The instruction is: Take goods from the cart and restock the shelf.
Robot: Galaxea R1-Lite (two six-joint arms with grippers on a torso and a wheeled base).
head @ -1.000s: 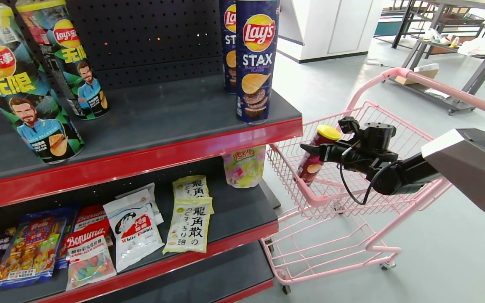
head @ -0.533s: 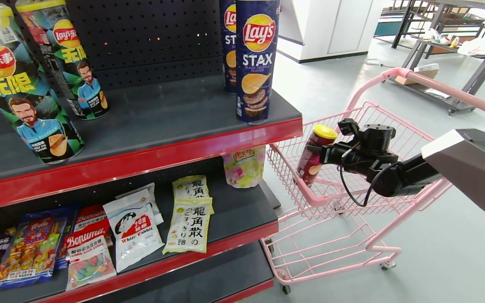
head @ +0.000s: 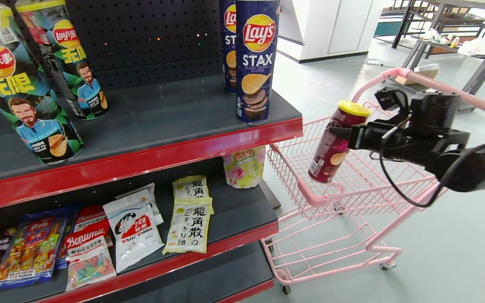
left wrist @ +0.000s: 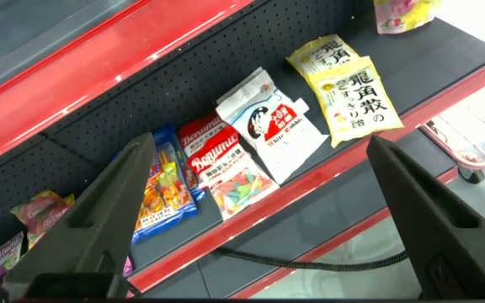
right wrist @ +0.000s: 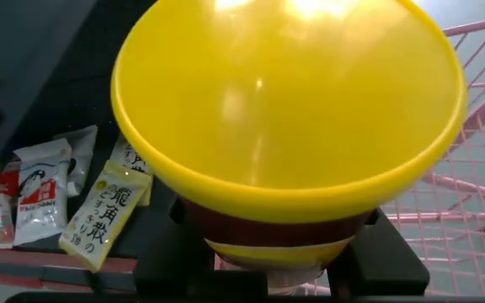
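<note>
Maroon chip can (head: 334, 147) with a yellow lid (head: 354, 108): held off the cart (head: 310, 197), above the basket's front rim on the side nearest the shelf (head: 162, 113). The can is tilted, lid end up and leaning toward the arm, base not touching the wire

Right gripper (head: 340, 134): clamped on the can just under the lid, one finger on each side. In the right wrist view the lid (right wrist: 289, 101) sits close to the lens, with the maroon body pinched between the two black pads (right wrist: 171, 261) below it

Left gripper (left wrist: 259, 145): fingers (left wrist: 108, 210) spread wide, nothing between them. It hangs in front of the lower board, facing the snack bags along that board's front edge

Top board of the shelf:
- two dark blue cans (head: 256, 63) upright at the right front corner, one behind the other
- two green cans (head: 23, 97) upright toward the left end
- bare grey surface between the two groups

Lower board:
- yellow sachets (head: 188, 225) and a white bag (head: 135, 229) lying flat near the front edge
- a pink-and-green pouch (head: 244, 166) upright at the right end
- more coloured packets toward the left end
</note>
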